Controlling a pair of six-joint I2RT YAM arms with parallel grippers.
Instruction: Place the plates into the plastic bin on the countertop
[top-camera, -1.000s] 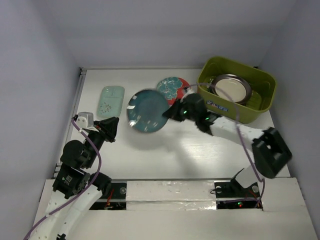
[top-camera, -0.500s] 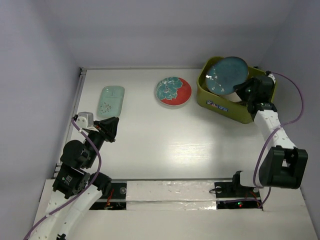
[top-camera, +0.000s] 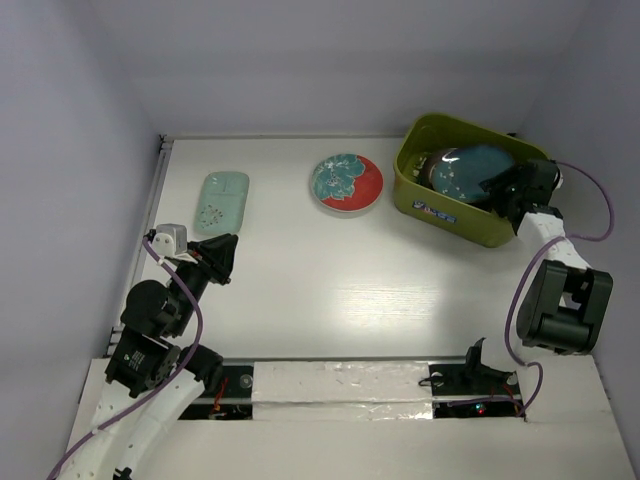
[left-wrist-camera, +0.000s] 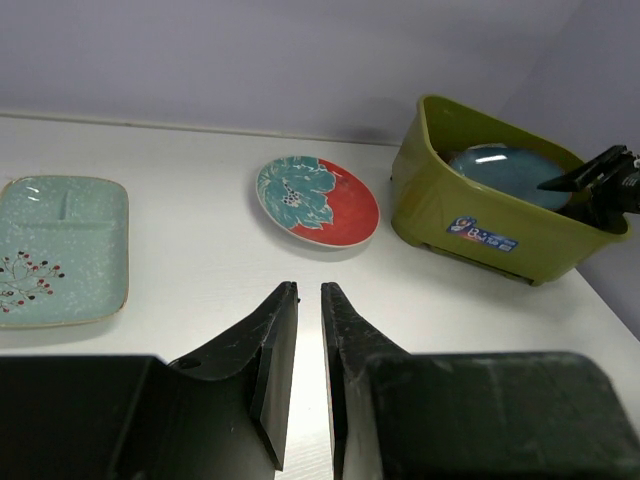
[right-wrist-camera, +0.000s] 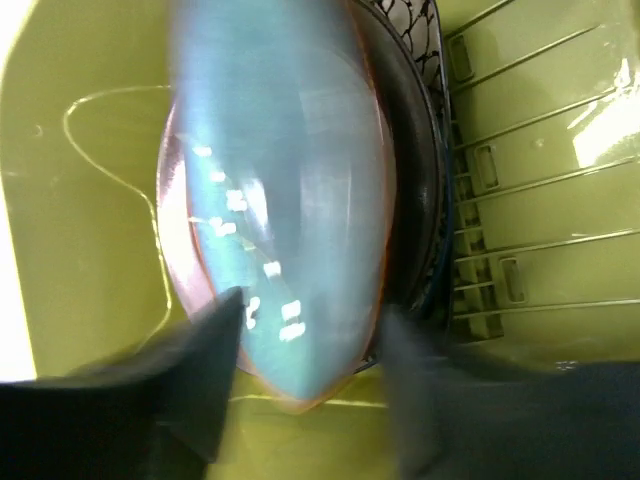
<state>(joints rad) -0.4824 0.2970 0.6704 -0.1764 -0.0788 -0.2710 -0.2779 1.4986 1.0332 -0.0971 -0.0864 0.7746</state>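
The dark teal plate (top-camera: 468, 170) (right-wrist-camera: 290, 200) lies tilted in the olive-green plastic bin (top-camera: 455, 222) (left-wrist-camera: 440, 200), resting on other dark plates (right-wrist-camera: 415, 190). My right gripper (top-camera: 512, 188) (right-wrist-camera: 312, 310) is open inside the bin's right end, one finger on each side of that plate's near edge; the view is blurred. A red-teal floral plate (top-camera: 346, 183) (left-wrist-camera: 318, 198) and a pale mint rectangular plate (top-camera: 222, 201) (left-wrist-camera: 55, 248) lie on the white countertop (top-camera: 350, 285). My left gripper (top-camera: 227, 243) (left-wrist-camera: 309, 288) hovers high at the near left, shut and empty.
Pale grey walls enclose the countertop on three sides. The bin stands at the back right corner, close to the right wall. A ribbed floor (right-wrist-camera: 530, 180) shows inside the bin beside the stacked plates. The right arm's purple cable (top-camera: 590, 215) loops by the right wall.
My right arm carried the dark teal plate from the middle of the countertop over to the bin, lowered it onto the stack and opened its jaws. The left arm has stayed still.
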